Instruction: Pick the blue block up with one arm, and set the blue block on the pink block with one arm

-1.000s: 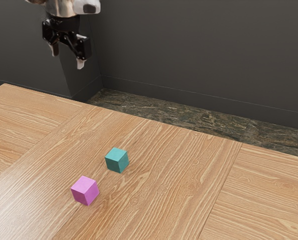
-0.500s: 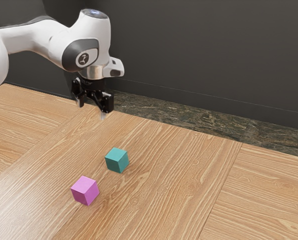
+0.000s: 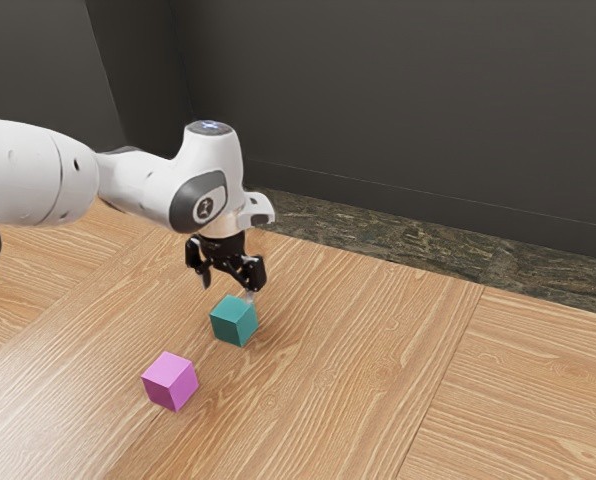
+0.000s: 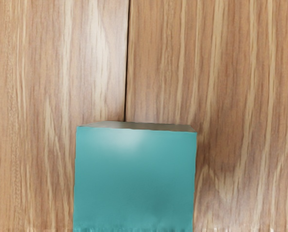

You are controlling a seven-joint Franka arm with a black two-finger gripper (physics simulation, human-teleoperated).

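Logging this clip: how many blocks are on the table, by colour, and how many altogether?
Blue block: 1
Pink block: 1
Total: 2 blocks

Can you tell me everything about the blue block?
The blue block is a small, plain cube, more teal than blue, with smooth matte faces and sharp edges. It sits flat on the wooden table, turned so a corner faces the exterior camera. The open gripper hovers just above it, seemingly not touching. The pink block lies nearby, apart from it.
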